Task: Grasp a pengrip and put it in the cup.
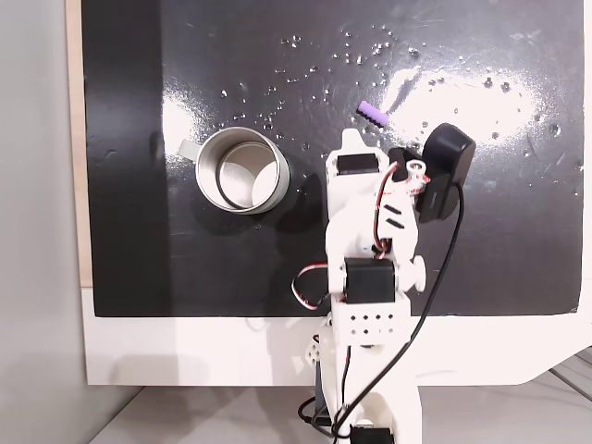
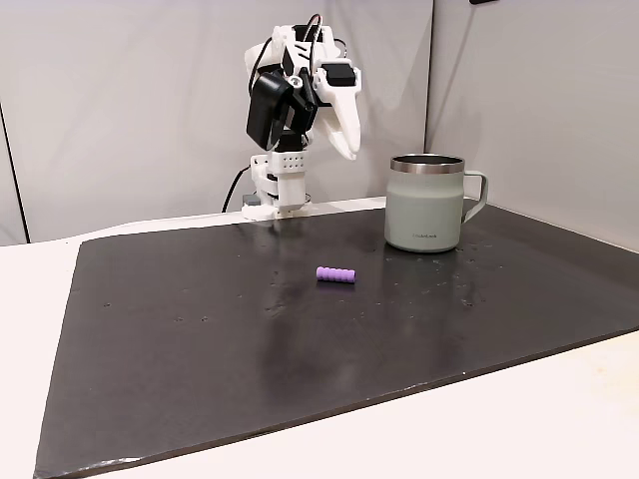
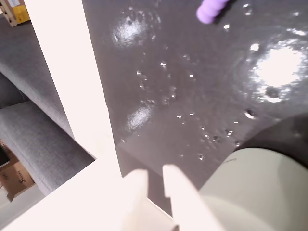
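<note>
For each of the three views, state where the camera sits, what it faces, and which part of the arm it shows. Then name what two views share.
A fixed view: overhead, facing down on the black mat; arm from above.
A fixed view: low, across the mat, facing the folded arm and gripper.
Wrist view: on the arm, angled down; white fingers at the bottom.
Shared: pengrip and cup.

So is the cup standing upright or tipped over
Upright. The cup sits on its base with the rim on top, and from above its open mouth faces up.
</note>
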Robot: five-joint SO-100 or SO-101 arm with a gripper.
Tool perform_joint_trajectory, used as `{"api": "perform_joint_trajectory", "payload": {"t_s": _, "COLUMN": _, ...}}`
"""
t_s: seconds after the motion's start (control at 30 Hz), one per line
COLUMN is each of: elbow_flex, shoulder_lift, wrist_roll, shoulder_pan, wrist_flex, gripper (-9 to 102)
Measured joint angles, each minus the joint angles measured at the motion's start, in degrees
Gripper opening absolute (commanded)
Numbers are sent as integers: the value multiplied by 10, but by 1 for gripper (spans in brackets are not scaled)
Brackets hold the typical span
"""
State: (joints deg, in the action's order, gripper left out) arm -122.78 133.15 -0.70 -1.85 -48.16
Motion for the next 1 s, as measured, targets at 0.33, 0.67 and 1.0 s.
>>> {"api": "perform_joint_trajectory", "payload": {"t_s": 0.33, "elbow_flex": 236, "shoulder_lift": -283, "wrist_roll": 37, "shoulder_pan": 9, "wrist_flex": -117, "gripper": 0}}
{"api": "perform_joint_trajectory", "payload": {"t_s": 0.67, "elbow_flex": 332, "shoulder_lift": -434, "wrist_roll": 88, "shoulder_pan": 54, "wrist_flex": -199, "gripper": 3}}
{"api": "perform_joint_trajectory", "payload": {"t_s": 1.0, "elbow_flex": 410, "shoulder_lift": -510, "wrist_roll": 105, "shoulder_pan": 84, "wrist_flex": -246, "gripper": 25}}
